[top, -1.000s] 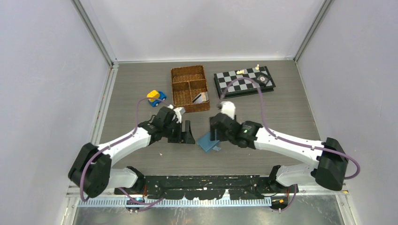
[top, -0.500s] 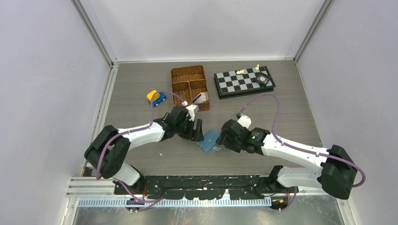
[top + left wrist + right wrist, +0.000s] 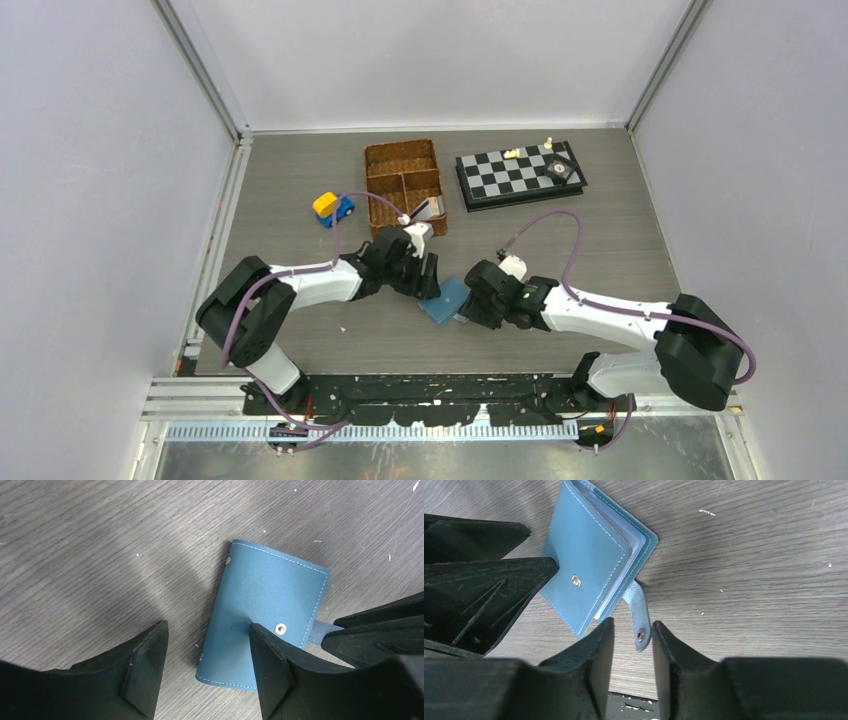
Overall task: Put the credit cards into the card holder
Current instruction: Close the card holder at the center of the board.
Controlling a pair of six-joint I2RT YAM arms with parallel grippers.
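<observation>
The card holder [image 3: 270, 610] looks light & bendy, so it's best held by its snap tab [image 3: 639, 615]. The left gripper [image 3: 207, 630] is spread wide, and the right gripper [image 3: 631, 627] is set narrowly apart round the tab.

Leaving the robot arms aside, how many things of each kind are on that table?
Card holder: 1
Wicker basket: 1
Chessboard: 1
Toy car: 1
Dark square item on the chessboard: 1
Total: 5, not counting cards in the basket or chess pieces, too small to count.
</observation>
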